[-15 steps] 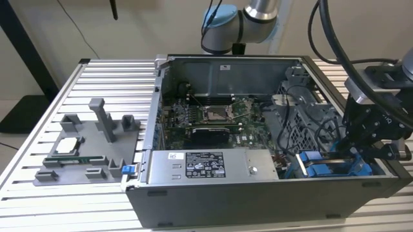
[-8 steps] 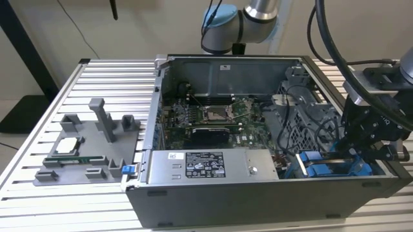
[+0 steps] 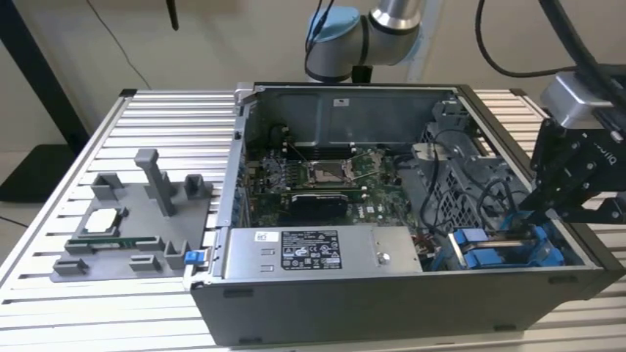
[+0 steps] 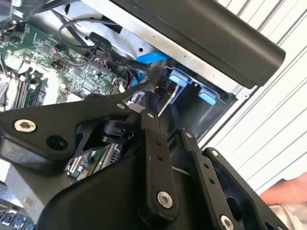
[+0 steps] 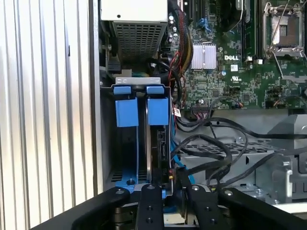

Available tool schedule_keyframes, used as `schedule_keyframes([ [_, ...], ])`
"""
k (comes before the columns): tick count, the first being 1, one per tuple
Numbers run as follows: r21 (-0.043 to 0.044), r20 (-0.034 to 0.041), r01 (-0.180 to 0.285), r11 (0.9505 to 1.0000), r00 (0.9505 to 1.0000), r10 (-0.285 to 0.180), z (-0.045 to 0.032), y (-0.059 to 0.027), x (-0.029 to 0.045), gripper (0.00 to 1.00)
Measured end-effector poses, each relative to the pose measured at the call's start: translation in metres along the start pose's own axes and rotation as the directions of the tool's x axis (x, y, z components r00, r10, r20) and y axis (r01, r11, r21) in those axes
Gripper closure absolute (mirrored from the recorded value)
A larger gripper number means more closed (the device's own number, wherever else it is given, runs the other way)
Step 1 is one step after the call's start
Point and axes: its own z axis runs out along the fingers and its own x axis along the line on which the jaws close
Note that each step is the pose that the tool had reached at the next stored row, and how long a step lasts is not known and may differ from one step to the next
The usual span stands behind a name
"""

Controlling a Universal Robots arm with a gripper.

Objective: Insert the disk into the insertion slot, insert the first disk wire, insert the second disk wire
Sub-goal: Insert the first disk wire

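The disk (image 5: 159,146) stands on edge in the insertion slot (image 5: 137,80), a grey metal bay at the case's front corner on the exterior view's right. Two blue caddy tabs (image 5: 158,111) show at its mouth; they also appear in the second wrist view (image 4: 180,76). My gripper (image 3: 536,220) hangs right over this bay (image 3: 503,249). In the second wrist view the gripper (image 4: 139,101) has its fingers spread open near a black disk wire plug (image 4: 149,88) with red and black leads, close to the disk's end. In the first wrist view the gripper (image 5: 170,191) sits just above the disk's connector edge.
A grey labelled power-supply box (image 3: 313,253) lies beside the bay, with the motherboard and its processor socket (image 3: 328,172) behind it. Loose black cables (image 5: 220,148) cross next to the bay. A grey fixture with parts (image 3: 127,220) sits on the slatted table (image 3: 59,308). A hand (image 4: 288,196) is nearby.
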Motion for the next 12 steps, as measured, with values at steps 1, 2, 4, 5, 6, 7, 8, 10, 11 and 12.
schedule_keyframes([
  [1, 0.0000, 0.0000, 0.000, 1.0000, 1.0000, 0.000, -0.0035, 0.0002, -0.0004, 0.00],
  [2, 0.0000, 0.0000, 0.000, 1.0000, 1.0000, 0.000, -0.0056, 0.0003, -0.0006, 0.00],
  [4, 0.0000, 0.0001, 0.000, 1.0000, 1.0000, 0.000, -0.0091, 0.0005, -0.0011, 0.00],
  [5, 0.0000, 0.0001, 0.000, 1.0000, 1.0000, 0.000, -0.0098, 0.0003, -0.0015, 0.00],
  [6, -0.0001, 0.0003, 0.000, 1.0000, 1.0000, 0.000, -0.0097, -0.0006, -0.0016, 0.00],
  [7, -0.0001, 0.0002, 0.000, 1.0000, 1.0000, 0.000, -0.0099, -0.0021, -0.0018, 0.00],
  [8, -0.0002, 0.0000, 0.001, 1.0000, 1.0000, -0.001, -0.0100, -0.0039, -0.0019, 0.00],
  [10, -0.0003, 0.0000, 0.002, 1.0000, 1.0000, -0.002, -0.0101, -0.0081, -0.0023, 0.00],
  [11, -0.0004, 0.0000, 0.002, 1.0000, 1.0000, -0.002, -0.0102, -0.0104, -0.0025, 0.00],
  [12, -0.0004, 0.0000, 0.003, 1.0000, 1.0000, -0.003, -0.0103, -0.0128, -0.0027, 0.00],
])
